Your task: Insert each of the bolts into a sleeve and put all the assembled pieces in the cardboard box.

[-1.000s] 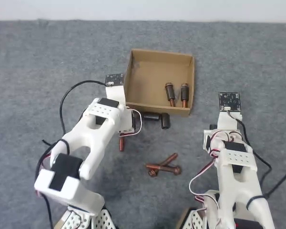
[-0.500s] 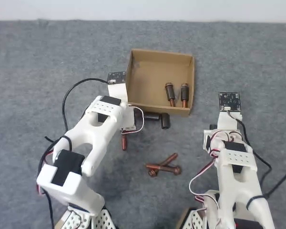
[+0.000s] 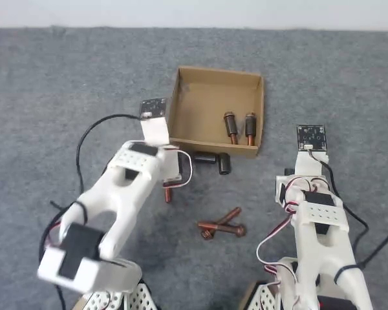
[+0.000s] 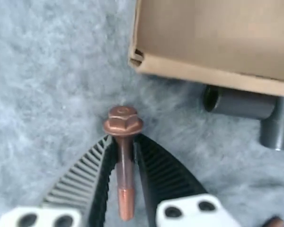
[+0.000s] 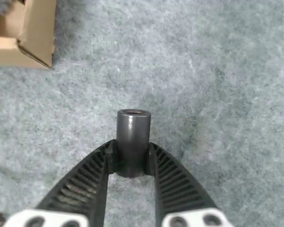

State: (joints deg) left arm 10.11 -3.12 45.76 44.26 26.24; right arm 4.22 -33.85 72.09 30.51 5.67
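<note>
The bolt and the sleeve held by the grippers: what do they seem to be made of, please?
The bolt looks like copper-coloured metal, perhaps plated: dull sheen, hexagonal head. The sleeve is dark grey and glossy, with a highlight down its wall; coated metal or hard plastic, unclear which.

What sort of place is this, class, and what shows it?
Probably a robotics lab bench for assembly practice: two robot arms on a grey felt-covered table, copper bolts and dark sleeves, and a cardboard box.
</note>
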